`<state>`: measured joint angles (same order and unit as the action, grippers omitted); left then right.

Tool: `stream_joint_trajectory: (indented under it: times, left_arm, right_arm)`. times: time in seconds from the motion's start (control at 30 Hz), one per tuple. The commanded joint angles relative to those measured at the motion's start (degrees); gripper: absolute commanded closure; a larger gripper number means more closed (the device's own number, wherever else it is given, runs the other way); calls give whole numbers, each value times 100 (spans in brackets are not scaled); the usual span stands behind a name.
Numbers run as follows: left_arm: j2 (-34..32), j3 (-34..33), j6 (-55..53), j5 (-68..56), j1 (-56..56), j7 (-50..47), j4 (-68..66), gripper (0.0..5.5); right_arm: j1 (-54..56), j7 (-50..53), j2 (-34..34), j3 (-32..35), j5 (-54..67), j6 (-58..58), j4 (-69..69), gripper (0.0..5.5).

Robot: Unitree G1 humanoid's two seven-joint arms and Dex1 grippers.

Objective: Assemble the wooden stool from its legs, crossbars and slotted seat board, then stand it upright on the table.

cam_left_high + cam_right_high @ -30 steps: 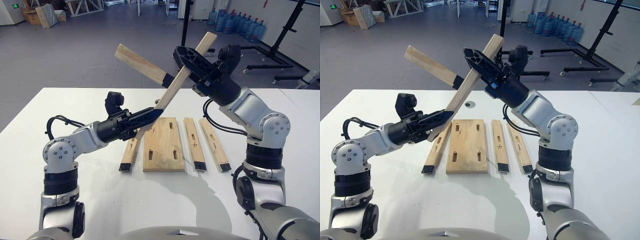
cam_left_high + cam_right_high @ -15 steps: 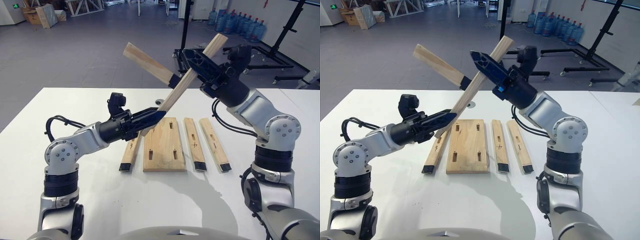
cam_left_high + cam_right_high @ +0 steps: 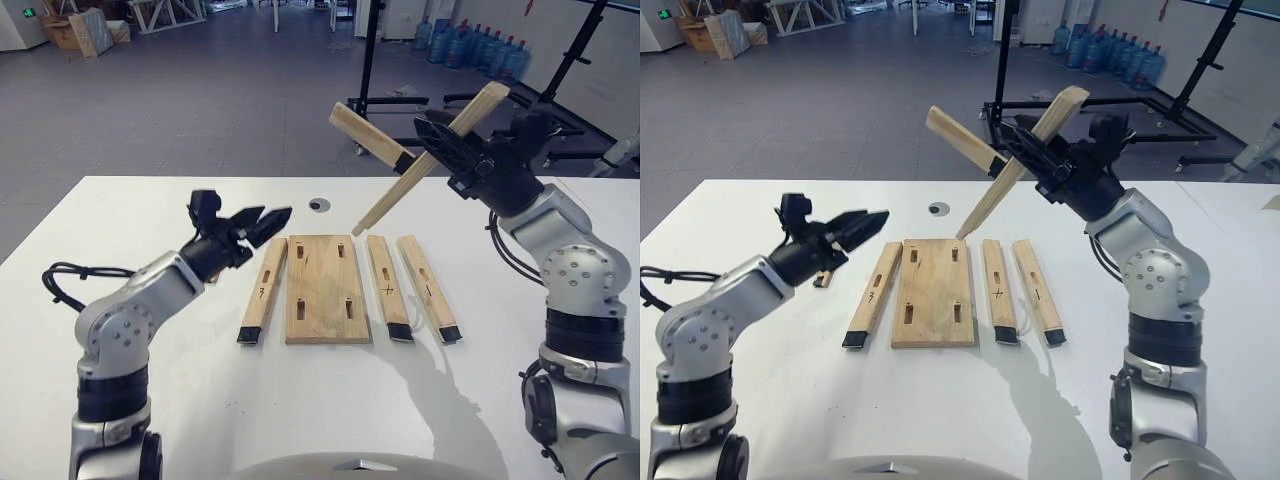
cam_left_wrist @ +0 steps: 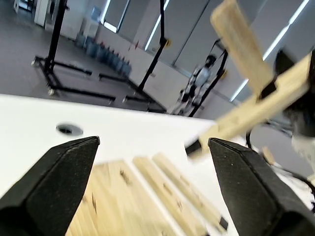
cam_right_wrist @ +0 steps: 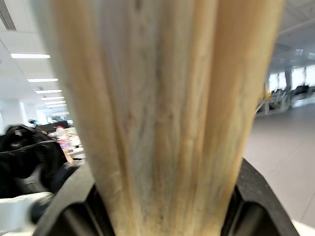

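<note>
**Joined wooden pair, held aloft over the far end of the seat board**

Item: wooden pair (image 3: 400,190), two strips joined in a T, clamped in the right gripper (image 3: 440,150) above the table's far side. The long strip's lower end hangs just over the far edge of the seat board (image 3: 327,290).

Other parts: the seat board lies flat on the table (image 3: 100,220). One strip (image 3: 262,290) lies just left of it and two strips (image 3: 386,285) (image 3: 428,288) just right.

Left gripper (image 3: 262,222): fingers spread wide, holding nothing, above the table left of the parts.

Risks: held from one side only, the T may pivot or slip. Its low end could strike and shift the board or a neighbouring strip.

Obscured: the gripper covers the joint, so its seating cannot be judged. Wood against the right wrist camera blocks that view of the grip. I cannot tell which strips are legs and which crossbars.
</note>
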<state>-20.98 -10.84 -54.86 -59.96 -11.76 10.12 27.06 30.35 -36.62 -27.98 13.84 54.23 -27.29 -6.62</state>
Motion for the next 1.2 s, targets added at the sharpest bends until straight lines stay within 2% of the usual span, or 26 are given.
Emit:
stream_joint_trajectory:
  times: [0.03, 0.1, 0.2, 0.47, 0.57, 0.93, 1.2]
  left_arm:
    - [-61, 122, -324, -10, 525, -404, 395, 146]
    - [-44, 352, -328, 246, 695, -563, 501, 146]
    - [-166, 883, -353, 985, 482, -754, 295, 146]
    - [-4, 1012, -275, 1624, 328, -778, 22, 146]
    - [8, 1053, -327, 1731, 319, -731, 103, 146]
    - [-418, 1314, -803, 2077, 412, -489, 442, 146]
    - [-255, 1312, -780, 2283, 324, -320, 325, 146]
  right_arm:
    - [198, -485, 354, -226, -816, 1006, 698, 344]
    - [331, -724, 564, -397, -1209, 1441, 1209, 344]
    - [322, -723, 674, -547, -1583, 1514, 1598, 344]
    - [727, -559, 871, -256, -1550, 1188, 2264, 344]
    - [838, -696, 951, -171, -1592, 1390, 2440, 344]
    - [994, -2744, 1025, -916, -2810, 3487, 3912, 344]
    - [1390, -3601, 1067, -888, -3077, 4484, 5025, 344]
